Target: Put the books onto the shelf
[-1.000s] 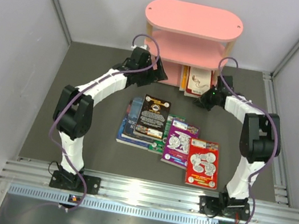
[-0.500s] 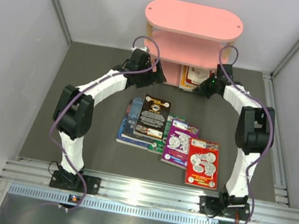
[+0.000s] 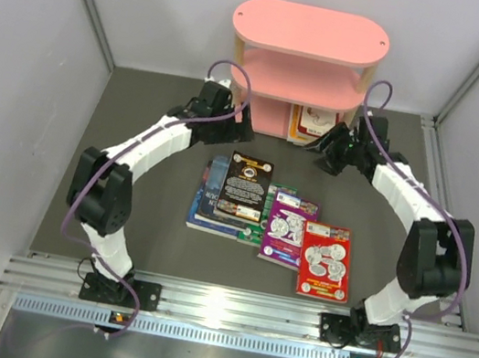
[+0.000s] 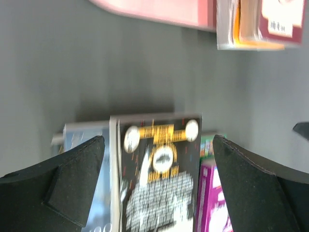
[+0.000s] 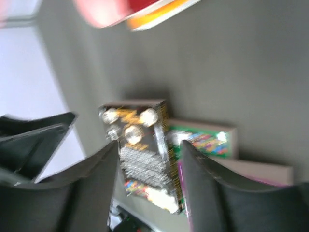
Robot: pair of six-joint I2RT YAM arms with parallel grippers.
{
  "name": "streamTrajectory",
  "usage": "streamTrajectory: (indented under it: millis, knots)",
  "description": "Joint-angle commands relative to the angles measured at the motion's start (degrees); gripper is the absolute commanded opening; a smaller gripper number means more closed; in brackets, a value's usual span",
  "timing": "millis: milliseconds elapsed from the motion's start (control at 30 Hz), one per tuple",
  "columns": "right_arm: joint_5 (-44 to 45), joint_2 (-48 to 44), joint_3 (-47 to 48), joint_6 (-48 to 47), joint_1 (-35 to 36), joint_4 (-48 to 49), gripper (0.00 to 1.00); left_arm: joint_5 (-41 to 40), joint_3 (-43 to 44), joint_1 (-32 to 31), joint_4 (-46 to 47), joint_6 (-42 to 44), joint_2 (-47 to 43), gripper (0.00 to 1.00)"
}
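Pink oval boards on pale wooden posts: the three-tier shelf (image 3: 310, 29) stands at the far end of the dark grey table mat (image 3: 163, 244). On its bottom board, towards the right, sits a small stack of thin paperbacks (image 3: 316, 126). A cream-and-maroon cover is on top, an orange-yellow edge shows beneath, and the near ends poke out past the board.

Out on the mat, the rest of the books lie in a loose, overlapping spread. A glossy black paperback with gold lettering (image 3: 246, 185) rests on top of the blue paperbacks (image 3: 207, 194) at the left. A green paperback (image 3: 258, 229) peeks out beside it. Next comes the purple paperback (image 3: 288, 229), and the red paperback (image 3: 325, 261) lies nearest the right arm's base.

Over to the arms. The left gripper (image 3: 233, 128) hovers just in front of the shelf's left end, above the far edge of the black paperback. Its jaws are spread wide with nothing in them, and its wrist view shows that black cover framed between the two dark fingers (image 4: 72, 183).

The right gripper (image 3: 328, 157) hangs just in front of the shelved stack, beside its right corner. Its wrist view is blurred, but the fingers (image 5: 91, 188) stand apart and hold nothing, with only mat and the black paperback showing in the gap.
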Motion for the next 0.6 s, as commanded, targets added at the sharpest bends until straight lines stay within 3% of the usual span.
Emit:
streamTrajectory:
  millis: [0,167,300,433,567]
  knots:
    - [-4.9,-5.4,-3.9,0.3,4.1,5.0,0.58,0.6,-4.2,0.0,-2.7,3.9,-9.0,0.99]
    - [-11.0,-2.3,-10.7,7.8,10.4,20.2,0.60,4.8,-14.3,-0.4,-2.3,2.2,-13.5,0.98]
    - [-10.8,2.6,-9.8,9.0,14.7,22.5,0.60,7.8,-20.2,-1.7,0.1,1.4,-15.4,0.97]
    - [-9.1,8.0,-9.0,7.0,15.5,20.3,0.58,10.1,-25.0,-2.3,2.5,-1.2,-15.0,0.96]
    - [-5.0,9.5,-6.5,1.4,15.8,10.7,0.57,11.8,-27.2,-2.6,5.1,-2.3,-13.9,0.96]
